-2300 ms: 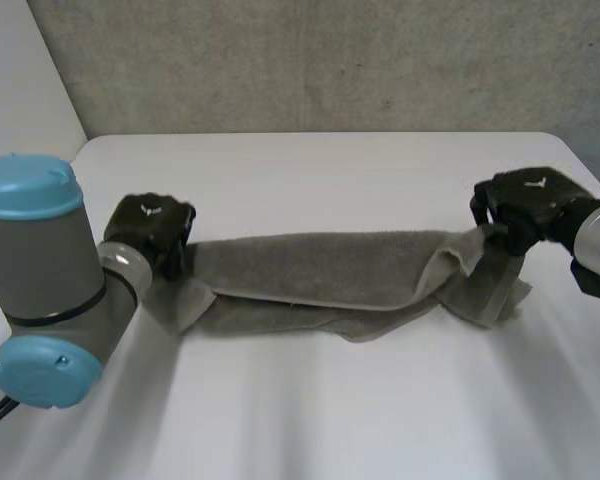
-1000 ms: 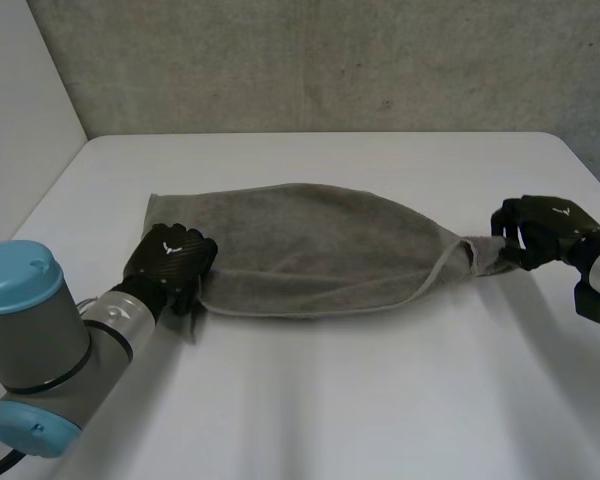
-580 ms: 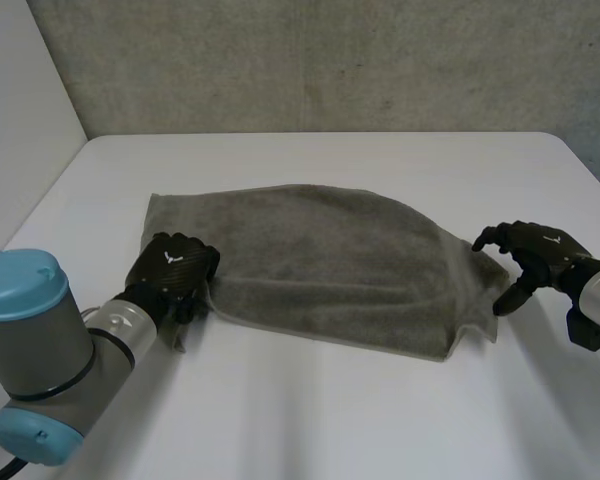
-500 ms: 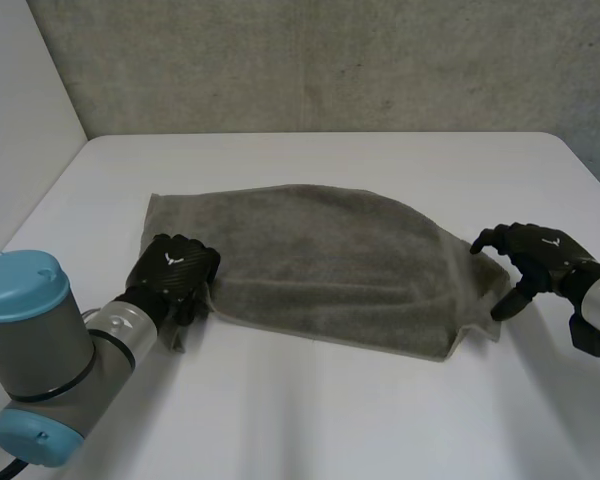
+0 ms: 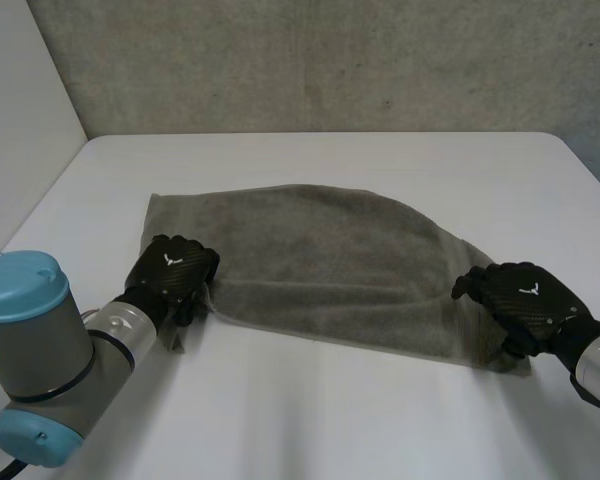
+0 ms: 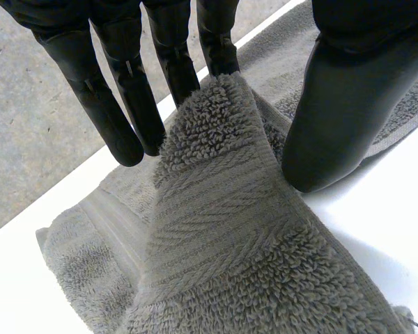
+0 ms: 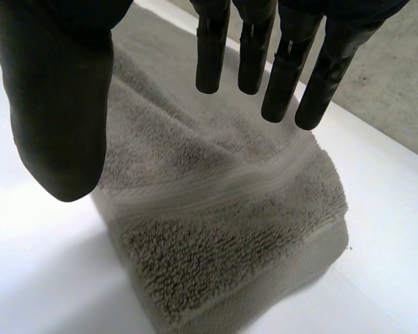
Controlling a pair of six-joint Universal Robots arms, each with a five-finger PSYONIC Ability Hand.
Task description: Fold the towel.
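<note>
1. White table [image 5: 310, 420] underneath, grey concrete wall [image 5: 330, 60] behind.
2. Grey towel [image 5: 320, 260] spread flat, stretching from left hand [image 5: 172, 270] across to right hand [image 5: 520, 300].
3. Left hand at towel's near edge, clamped on it: raised ridge of cloth pinched between fingers [image 6: 125, 118] and thumb [image 6: 334, 118].
4. Right hand above towel's opposite near corner, fingers [image 7: 285, 76] straight, apart from thumb, gripping nothing; two-layered corner lying under palm.

A white surface [image 5: 330, 165], smooth and matt, has rounded far corners. A rough grey concrete wall [image 5: 330, 60] with small dark specks stands along its far edge. A plain pale panel [image 5: 15, 110] rises beyond its far left corner.
</note>
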